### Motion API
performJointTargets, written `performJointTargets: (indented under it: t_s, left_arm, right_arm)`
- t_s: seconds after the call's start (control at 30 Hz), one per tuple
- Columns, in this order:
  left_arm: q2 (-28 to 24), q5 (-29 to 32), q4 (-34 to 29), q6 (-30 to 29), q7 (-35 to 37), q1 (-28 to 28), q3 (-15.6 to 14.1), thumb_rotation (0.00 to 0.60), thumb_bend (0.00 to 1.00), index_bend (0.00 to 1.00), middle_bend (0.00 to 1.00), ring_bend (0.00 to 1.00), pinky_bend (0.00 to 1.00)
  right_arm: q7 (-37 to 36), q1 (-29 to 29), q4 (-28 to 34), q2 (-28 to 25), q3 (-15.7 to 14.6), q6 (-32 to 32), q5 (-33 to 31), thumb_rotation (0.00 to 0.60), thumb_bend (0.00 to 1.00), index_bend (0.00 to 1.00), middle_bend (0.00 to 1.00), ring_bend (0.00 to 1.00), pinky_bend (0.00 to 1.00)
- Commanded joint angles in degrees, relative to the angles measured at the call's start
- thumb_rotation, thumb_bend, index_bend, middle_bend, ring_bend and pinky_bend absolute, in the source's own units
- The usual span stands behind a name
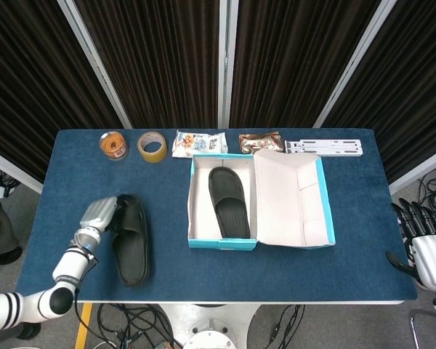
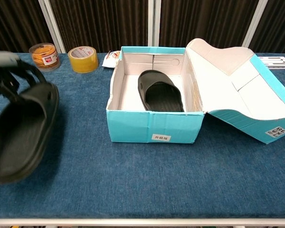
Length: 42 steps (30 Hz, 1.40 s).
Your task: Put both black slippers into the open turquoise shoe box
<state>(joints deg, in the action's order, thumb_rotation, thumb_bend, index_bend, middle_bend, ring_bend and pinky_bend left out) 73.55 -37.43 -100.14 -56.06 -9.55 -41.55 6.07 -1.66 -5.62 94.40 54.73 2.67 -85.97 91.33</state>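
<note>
One black slipper (image 1: 228, 201) (image 2: 160, 92) lies inside the open turquoise shoe box (image 1: 222, 243) (image 2: 152, 127) at the table's middle. My left hand (image 1: 99, 215) (image 2: 8, 72) grips the strap end of the second black slipper (image 1: 130, 239) (image 2: 22, 130), which hangs lifted off the blue table at the left, its heel toward the front edge. My right hand (image 1: 426, 247) is at the far right, beyond the table's edge, fingers spread and holding nothing.
Along the back edge stand an orange-filled jar (image 1: 113, 145) (image 2: 43, 56), a tape roll (image 1: 152, 146) (image 2: 83, 59), two snack packets (image 1: 199, 142) and a white rail (image 1: 324, 147). The box lid (image 1: 291, 198) (image 2: 236, 93) lies open to the right.
</note>
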Motion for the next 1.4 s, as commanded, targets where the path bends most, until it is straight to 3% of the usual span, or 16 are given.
performJointTargets:
  t_s: [0.03, 0.17, 0.37, 0.6, 0.87, 1.1, 1.4]
  left_arm:
    - [-3.0, -7.4, -1.0, -3.9, 11.2, 4.4, 6.3, 0.6, 0.16, 0.48, 0.53, 0.73, 0.85]
    - [-0.3, -14.9, 1.7, -1.8, 23.3, 4.6, 11.1, 0.6, 0.16, 0.51, 0.53, 0.67, 0.85]
    - [6.2, -22.6, 7.0, 5.3, 41.0, 0.8, 17.2, 0.6, 0.16, 0.51, 0.54, 0.67, 0.85]
    - [15.3, -26.5, 16.9, 11.2, 49.4, -6.2, 20.0, 0.6, 0.16, 0.51, 0.54, 0.65, 0.84]
    - [23.6, -29.2, 27.5, 11.7, 50.7, -11.6, 20.2, 0.6, 0.16, 0.51, 0.54, 0.63, 0.83]
    - [29.0, -30.8, 36.8, 11.3, 46.0, -14.9, 18.1, 0.6, 0.15, 0.51, 0.53, 0.6, 0.8]
    - [33.8, -33.9, 47.1, 6.5, 47.0, -15.9, 17.2, 0.6, 0.15, 0.51, 0.53, 0.58, 0.79]
  right_arm:
    - [0.3, -0.3, 0.2, 0.1, 0.0, 0.4, 0.1, 0.6, 0.11, 0.0, 0.03, 0.0, 0.11]
    - [1.2, -0.8, 1.0, 0.0, -0.1, 1.0, 0.6, 0.6, 0.11, 0.0, 0.03, 0.0, 0.11]
    - [2.9, -0.9, 2.5, -0.4, -0.1, 1.2, 0.8, 0.6, 0.11, 0.0, 0.03, 0.0, 0.11]
    - [3.9, -0.6, 3.6, -1.3, 0.0, 1.2, -0.1, 0.6, 0.11, 0.0, 0.03, 0.0, 0.11]
    - [4.7, -0.7, 4.2, -1.8, 0.2, 1.7, -1.0, 0.6, 0.11, 0.0, 0.03, 0.0, 0.11]
    - [4.9, -0.9, 4.3, -1.7, 0.3, 2.1, -1.5, 0.6, 0.11, 0.0, 0.03, 0.0, 0.11]
    - [5.0, -1.0, 4.3, -1.8, 0.4, 2.3, -1.8, 0.6, 0.11, 0.0, 0.03, 0.0, 0.11]
